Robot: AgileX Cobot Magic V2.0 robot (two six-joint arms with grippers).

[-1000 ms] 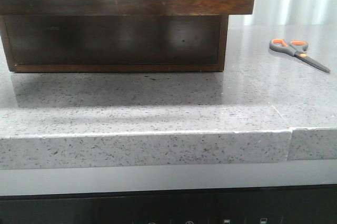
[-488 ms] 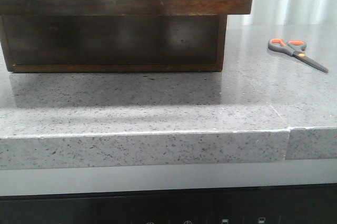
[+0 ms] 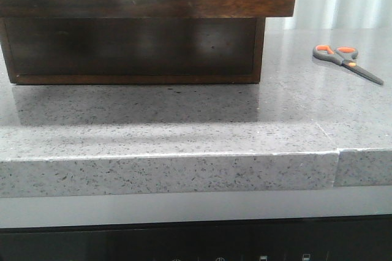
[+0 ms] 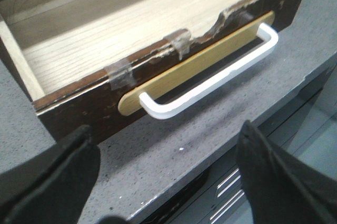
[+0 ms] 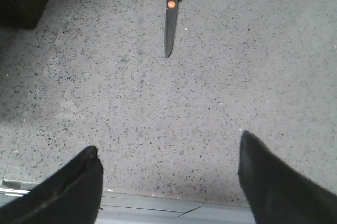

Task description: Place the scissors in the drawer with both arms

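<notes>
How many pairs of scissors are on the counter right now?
1. The scissors lie flat on the grey counter, to the right of the wooden cabinet, blades closed. More could be hidden behind the cabinet.

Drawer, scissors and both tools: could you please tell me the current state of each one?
drawer: pulled open, nothing visible inside.
white handle: on the drawer front, not gripped.
scissors: closed, lying flat on the countertop, outside the drawer.
left tool: open, holding nothing, facing the handle.
right tool: open, holding nothing, short of the scissors.
</notes>
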